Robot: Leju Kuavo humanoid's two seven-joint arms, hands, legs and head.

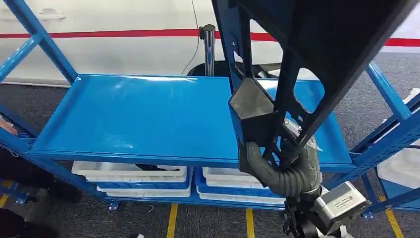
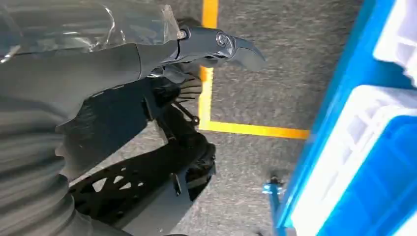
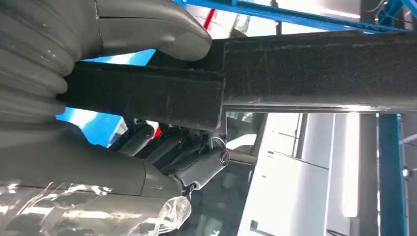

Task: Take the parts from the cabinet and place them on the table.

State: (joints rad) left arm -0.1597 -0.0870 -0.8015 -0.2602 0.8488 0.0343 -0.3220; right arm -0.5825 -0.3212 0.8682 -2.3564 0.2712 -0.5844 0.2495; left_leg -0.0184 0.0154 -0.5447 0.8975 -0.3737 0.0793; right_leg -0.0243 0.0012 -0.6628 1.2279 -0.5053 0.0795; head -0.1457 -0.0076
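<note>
While the right hand (image 1: 277,166) clamps on it from below, the large black moulded plastic part (image 1: 297,59) stands lifted above the blue metal shelf (image 1: 133,119) of the cabinet, rising steeply toward the top edge of the head view; it is a matt, dark piece, built of flat struts with open cut-outs between them, and it carries a boxy, faceted lump low on its near end, just above the hand; its surface looks slightly grainy, and in the right wrist view it reads as a thick dark bar (image 3: 295,69) with a stepped edge, the grey thumb (image 3: 157,29) pressed on one face and the darker fingers (image 3: 196,162) curled against the other, so the grip is firm on both sides. The left hand (image 2: 147,54) hangs low over grey carpet (image 2: 275,64) marked with a yellow floor line (image 2: 246,129); its fingers (image 2: 231,46) reach out past a grey cover wrapped in clear film; whether they are apart or together I cannot tell. Under the blue shelf sit white plastic bins (image 1: 133,176) on a lower blue level; behind the cabinet runs a white wall with a red stripe (image 1: 124,33), and a shiny silver post (image 1: 209,47) stands upright against it.
</note>
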